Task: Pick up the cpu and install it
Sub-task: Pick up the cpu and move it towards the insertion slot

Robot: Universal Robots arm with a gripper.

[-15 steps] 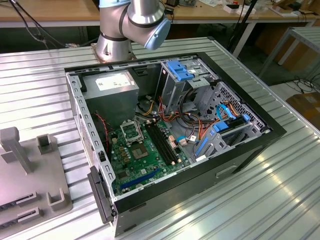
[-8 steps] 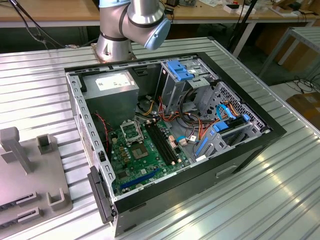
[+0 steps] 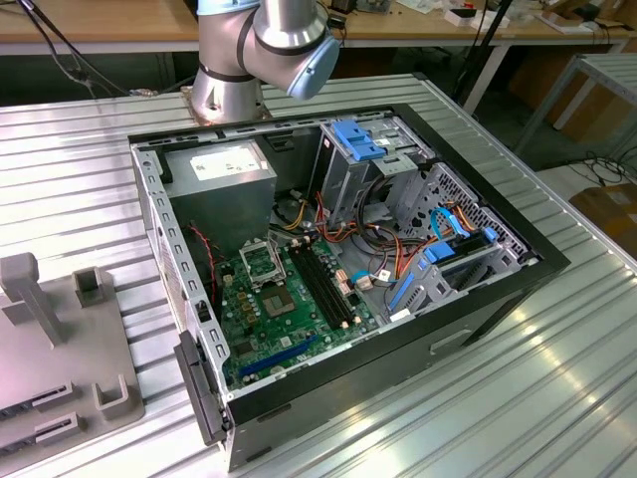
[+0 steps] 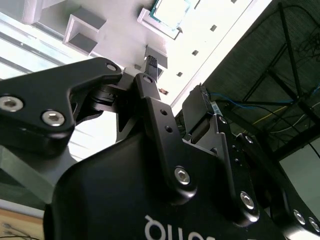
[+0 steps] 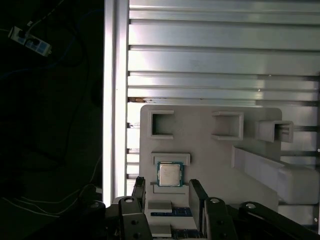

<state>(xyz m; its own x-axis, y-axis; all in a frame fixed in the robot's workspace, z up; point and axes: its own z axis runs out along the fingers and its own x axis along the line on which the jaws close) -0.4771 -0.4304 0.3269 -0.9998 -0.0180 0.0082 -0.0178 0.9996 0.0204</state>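
The pick-up is judged to be in hand: the cpu (image 5: pixel 169 174) is seen flat in the grey holder (image 3: pixel 75 344) in the first wrist view, just ahead of the wide, empty gripper (image 5: pixel 167 187), so a centred approach is called for.

Bright metal and dull plastic are meeting under my wrist.
The cpu (image 5: pixel 169 174) is showing a smooth, satin silver-grey metal face against a holder plate (image 5: pixel 200 145) of matt pale grey plastic. The ribbed table (image 5: pixel 220 55) is gleaming like bare aluminium. My gripper (image 5: pixel 167 192) is looking matt black, its links studded with shiny steel screws (image 4: pixel 182 174). In the exterior view the power supply (image 3: pixel 224 189) is wearing dull grey sheet metal.
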